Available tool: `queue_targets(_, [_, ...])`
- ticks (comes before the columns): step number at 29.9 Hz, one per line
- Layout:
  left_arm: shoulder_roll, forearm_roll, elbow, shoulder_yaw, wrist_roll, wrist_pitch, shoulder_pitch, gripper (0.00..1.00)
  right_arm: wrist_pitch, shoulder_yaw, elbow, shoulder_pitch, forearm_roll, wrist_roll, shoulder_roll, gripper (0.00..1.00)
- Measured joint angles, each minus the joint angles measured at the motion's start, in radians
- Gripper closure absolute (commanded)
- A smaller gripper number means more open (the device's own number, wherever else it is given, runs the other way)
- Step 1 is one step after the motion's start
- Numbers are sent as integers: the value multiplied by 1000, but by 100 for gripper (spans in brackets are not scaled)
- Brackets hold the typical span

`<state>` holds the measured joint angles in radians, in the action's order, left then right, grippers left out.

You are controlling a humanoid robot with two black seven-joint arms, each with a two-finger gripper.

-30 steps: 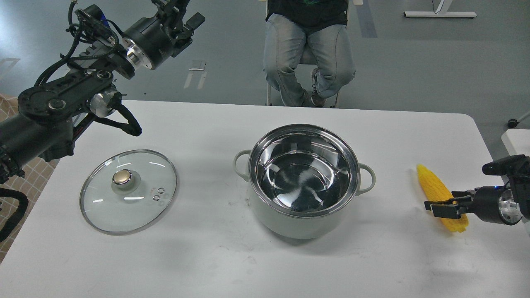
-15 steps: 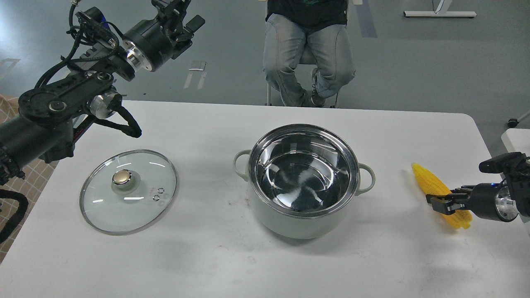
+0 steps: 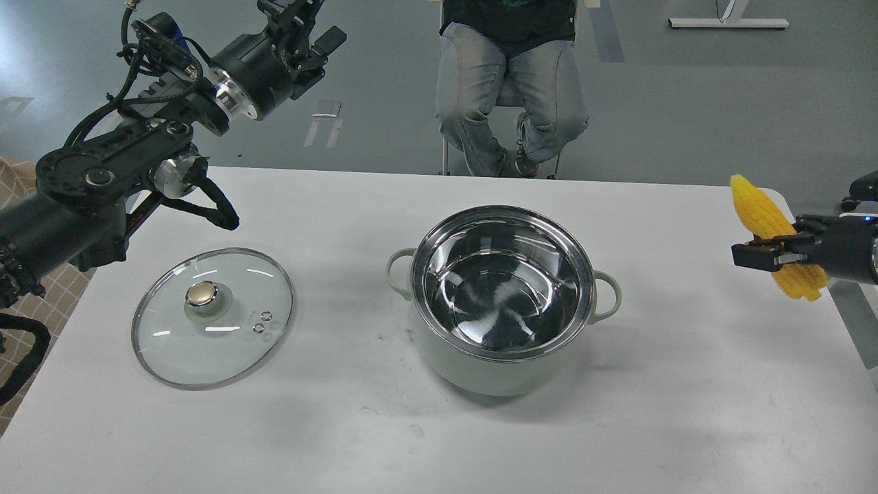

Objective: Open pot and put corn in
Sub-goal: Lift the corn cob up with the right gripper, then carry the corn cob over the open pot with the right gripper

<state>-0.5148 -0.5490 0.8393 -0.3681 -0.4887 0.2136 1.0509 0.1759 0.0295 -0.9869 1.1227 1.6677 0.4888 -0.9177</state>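
Observation:
The pale grey-green pot stands open in the middle of the white table, its steel inside empty. The yellow corn is off the table at the far right, held in the air with its narrow end up. My right gripper is shut on the middle of the cob, to the right of the pot and above table height. My left gripper is raised high at the upper left beyond the table's far edge; its fingers cannot be told apart.
The glass lid with a brass knob lies flat on the table left of the pot. A seated person is behind the table's far edge. My left arm's elbow hangs over the table's left corner.
My right gripper closed on the corn and lifted it up off the table, moving slightly right. My left arm drifted a little; the pot and lid stayed put.

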Motion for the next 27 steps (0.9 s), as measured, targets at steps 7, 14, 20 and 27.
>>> queue_targets(7, [1,0,0,0,0,0,3,6,21,43,-19,184,-8,0,52,100])
queue_targets(14, [5,1,0,0,0,-1,4,6,24,178,-20,339,-21,0,203,100])
queue_targets(20, [6,1,0,0,0,-2,6,6,25,257,-66,408,-22,0,299,100])
queue_targets(27, [14,1,0,-1,0,-2,5,6,25,343,-139,467,-23,0,394,100])
